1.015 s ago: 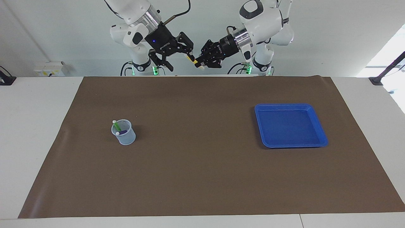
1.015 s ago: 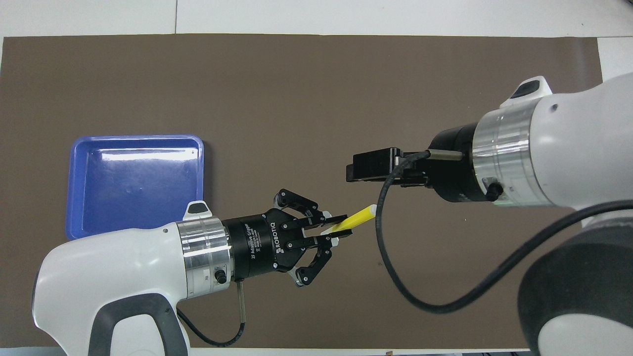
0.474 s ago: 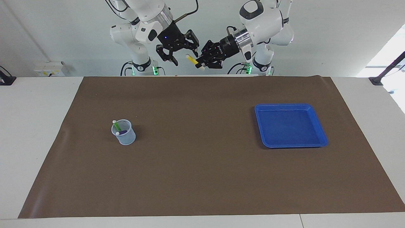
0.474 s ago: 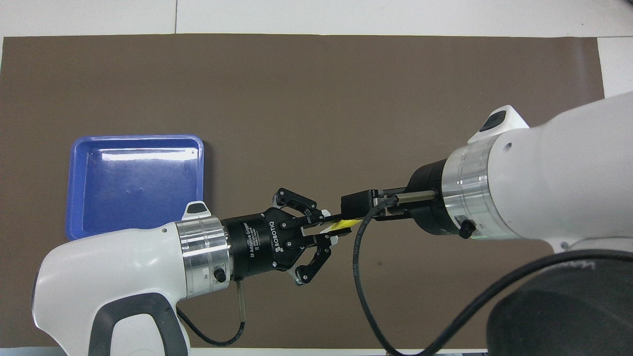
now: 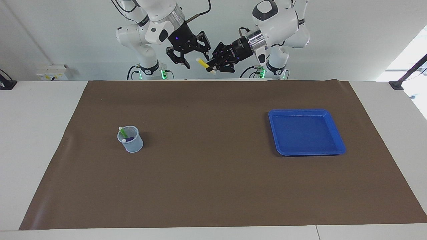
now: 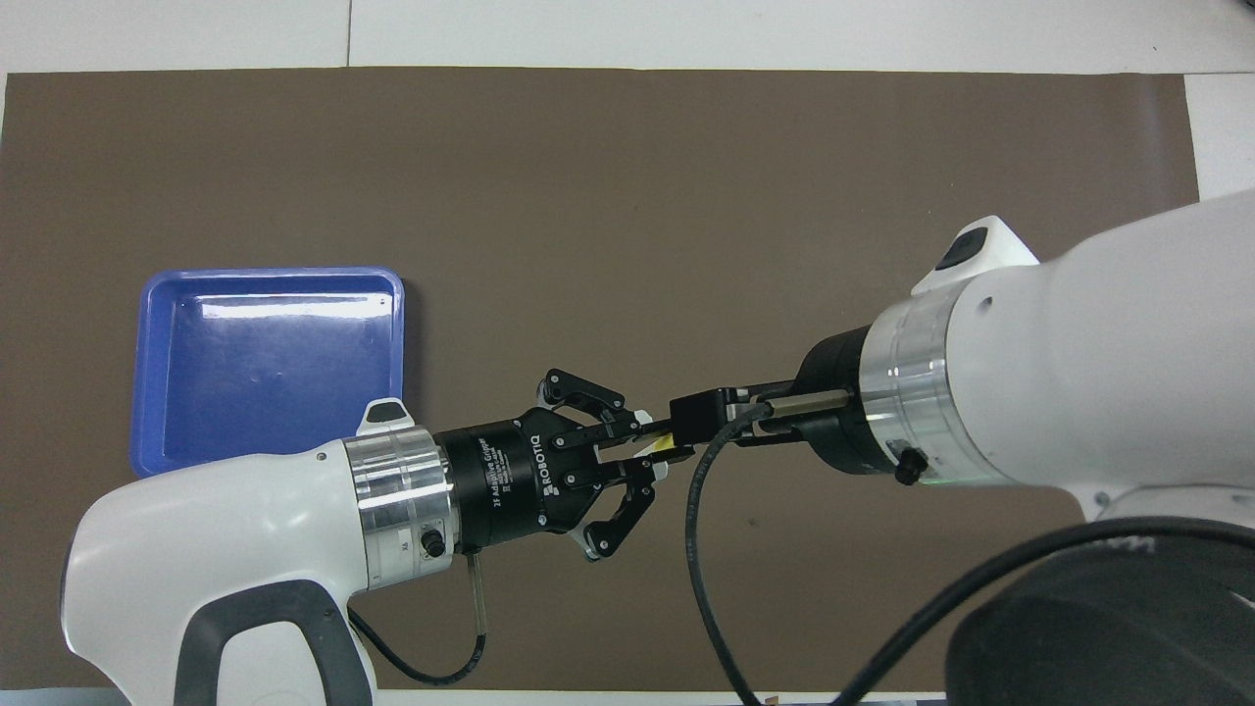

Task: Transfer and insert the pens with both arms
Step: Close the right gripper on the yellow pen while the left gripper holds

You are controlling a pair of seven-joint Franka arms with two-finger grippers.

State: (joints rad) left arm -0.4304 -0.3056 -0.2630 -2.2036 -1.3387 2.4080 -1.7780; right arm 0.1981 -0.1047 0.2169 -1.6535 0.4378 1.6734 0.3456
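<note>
With green and purple pens (image 5: 126,135) already in the cup (image 5: 130,140), the left gripper (image 5: 211,67) clamped the yellow pen (image 5: 202,63) high above the mat (image 5: 213,173), the right gripper (image 5: 196,56), part-open, around its free end.

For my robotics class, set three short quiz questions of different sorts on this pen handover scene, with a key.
1. True or false: the green pen lies in the blue tray.
2. Which gripper grips the yellow pen? A) the left gripper B) the right gripper C) neither
3. Fill in: two pens stand in the clear ____.

Key
1. False: the green pen stands in the cup with the purple pen, toward the right arm's end of the table.
2. A: its fingertips clamp one end; the right gripper is at the free end, its grip not yet evident.
3. cup
</note>
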